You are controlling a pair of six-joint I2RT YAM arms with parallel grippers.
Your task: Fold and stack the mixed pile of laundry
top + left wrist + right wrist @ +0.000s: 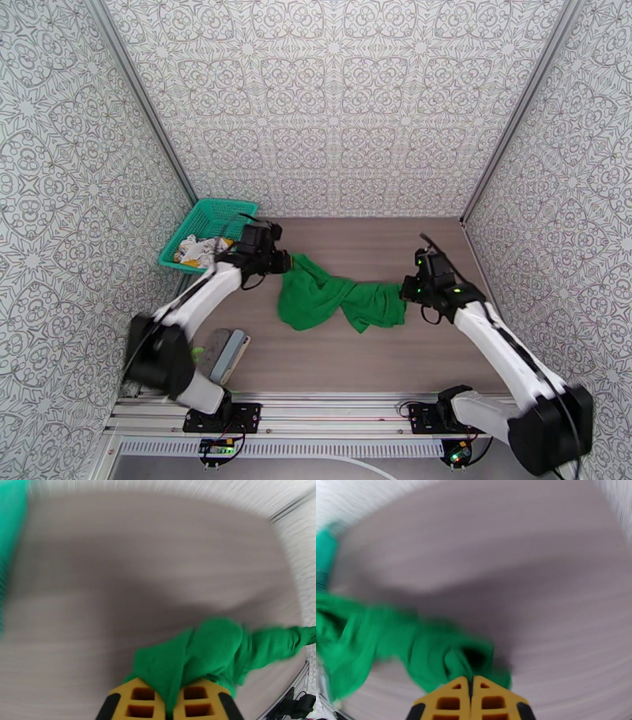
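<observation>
The bright green shirt [324, 296] is stretched in a bunched, twisted band across the middle of the table. My left gripper [283, 262] holds its left end; in the left wrist view the yellow fingers [134, 701] pinch a fold of green cloth [221, 645] between them. My right gripper [407, 294] is at the shirt's right end. In the right wrist view its jaws stand closed together, with the green cloth [426, 649] bunched at the tips [471, 679]. The white printed garment [196, 249] lies crumpled in the basket.
The teal mesh basket [229, 210] stands at the back left corner, just behind my left gripper. A grey flat object [225, 353] lies near the left arm's base. Patterned walls close in the table on three sides.
</observation>
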